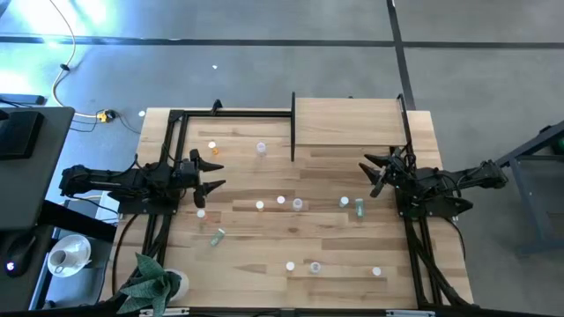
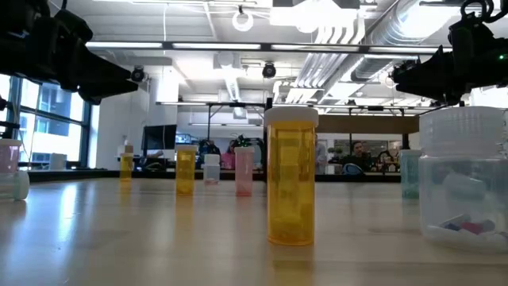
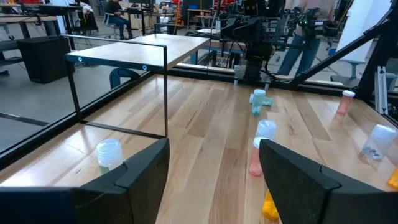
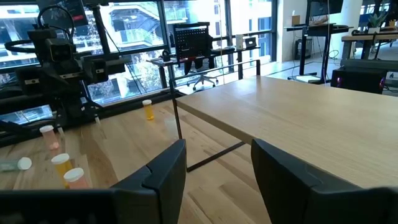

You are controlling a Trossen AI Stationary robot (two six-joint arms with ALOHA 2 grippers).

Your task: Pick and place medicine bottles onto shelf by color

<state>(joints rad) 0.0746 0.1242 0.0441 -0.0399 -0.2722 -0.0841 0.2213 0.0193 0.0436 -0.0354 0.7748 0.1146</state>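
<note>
On the desk (image 1: 264,255): medicine bottles (image 1: 280,202) scattered across the middle and near part, none on the shelf (image 1: 348,123) at the far edge. Left claw (image 1: 210,173), fingers spread, empty, over the left side with bottles close by. Right claw (image 1: 377,175), fingers spread, empty, just before the shelf; nearest bottles sit slightly nearer the front.
</note>
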